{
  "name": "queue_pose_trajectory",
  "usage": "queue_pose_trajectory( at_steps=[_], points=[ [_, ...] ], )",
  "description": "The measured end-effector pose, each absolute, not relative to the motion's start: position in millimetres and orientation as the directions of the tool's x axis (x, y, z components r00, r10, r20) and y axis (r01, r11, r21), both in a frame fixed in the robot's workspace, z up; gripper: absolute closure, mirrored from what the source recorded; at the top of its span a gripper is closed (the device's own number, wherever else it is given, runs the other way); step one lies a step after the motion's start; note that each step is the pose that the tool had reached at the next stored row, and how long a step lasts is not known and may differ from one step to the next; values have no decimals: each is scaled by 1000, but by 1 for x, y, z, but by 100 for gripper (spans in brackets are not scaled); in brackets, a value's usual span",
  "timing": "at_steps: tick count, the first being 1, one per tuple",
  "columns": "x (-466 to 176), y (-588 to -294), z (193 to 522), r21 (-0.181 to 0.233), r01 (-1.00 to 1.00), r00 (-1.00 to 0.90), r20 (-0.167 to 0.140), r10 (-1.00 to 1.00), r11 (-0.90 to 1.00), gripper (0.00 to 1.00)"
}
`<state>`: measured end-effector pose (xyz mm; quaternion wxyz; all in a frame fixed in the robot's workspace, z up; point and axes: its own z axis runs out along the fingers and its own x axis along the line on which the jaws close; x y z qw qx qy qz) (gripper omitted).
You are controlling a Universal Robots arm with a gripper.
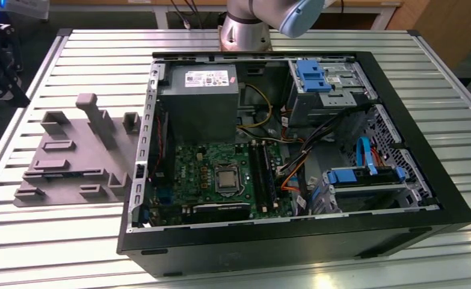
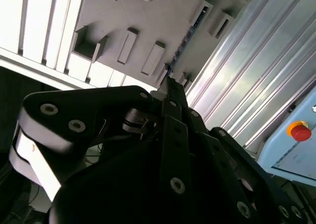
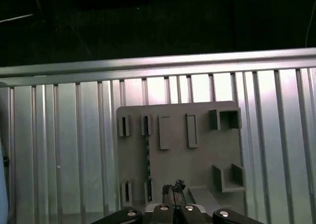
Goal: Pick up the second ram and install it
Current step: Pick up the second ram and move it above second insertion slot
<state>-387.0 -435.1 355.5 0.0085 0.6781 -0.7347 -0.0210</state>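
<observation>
The second ram (image 3: 147,157) stands on edge in a slotted grey holder (image 3: 197,160), a thin dark strip running between two slot blocks. In the second wrist view the ram (image 2: 187,36) is a bluish line along the same holder (image 2: 148,17). My gripper (image 3: 173,188) hangs well above the holder with its dark fingertips pressed together and nothing between them. Its tips (image 2: 170,83) point down toward the holder, close to the near end of the ram. In the exterior view the holder (image 1: 74,156) lies on the table at the exterior view's left of the open computer case (image 1: 283,241).
The slatted aluminium table (image 1: 74,241) carries the case. Inside are the motherboard with long black slots (image 1: 261,171), a grey power supply (image 1: 199,102), cables and blue drive brackets (image 1: 314,75). The arm's base (image 1: 247,27) stands behind the case. A red button (image 2: 300,131) sits off the table.
</observation>
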Motion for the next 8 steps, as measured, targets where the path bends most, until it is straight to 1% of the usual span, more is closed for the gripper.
queue_pose_trajectory(
  at_steps=[5, 6, 7, 8],
  points=[
    [-387, -435, 355, 42, -996, -77, -16, -997, 76, 89],
    [-387, -435, 355, 42, -996, -77, -16, -997, 76, 83],
    [-387, -435, 355, 42, -996, -77, -15, -997, 76, 83],
    [-387, -435, 355, 42, -996, -77, -15, -997, 76, 77]
  ],
)
